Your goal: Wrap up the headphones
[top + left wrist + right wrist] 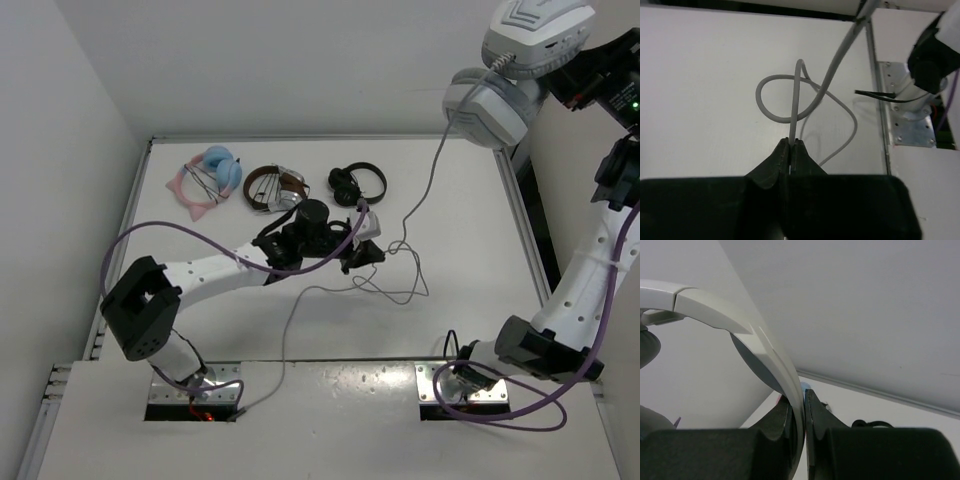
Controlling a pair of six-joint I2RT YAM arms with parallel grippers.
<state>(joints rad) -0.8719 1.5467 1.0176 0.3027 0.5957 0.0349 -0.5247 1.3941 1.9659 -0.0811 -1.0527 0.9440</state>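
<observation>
Robot lab: walled white table point(470, 270)

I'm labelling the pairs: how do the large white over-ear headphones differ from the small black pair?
The large white over-ear headphones are much bigger than the small black headphones. White hangs aloft in the right gripper, grey cable trailing; black lies on the table. Both are headband pairs.

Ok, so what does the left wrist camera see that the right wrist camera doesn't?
Only the left wrist camera shows the thin grey cable, curling into a loop over the white table and pinched in the left gripper. Only the right wrist camera shows the headphones, with their white headband clamped in the right gripper and the wall behind. Both show a black gripper shut tight on something, and a bit of white table.
</observation>
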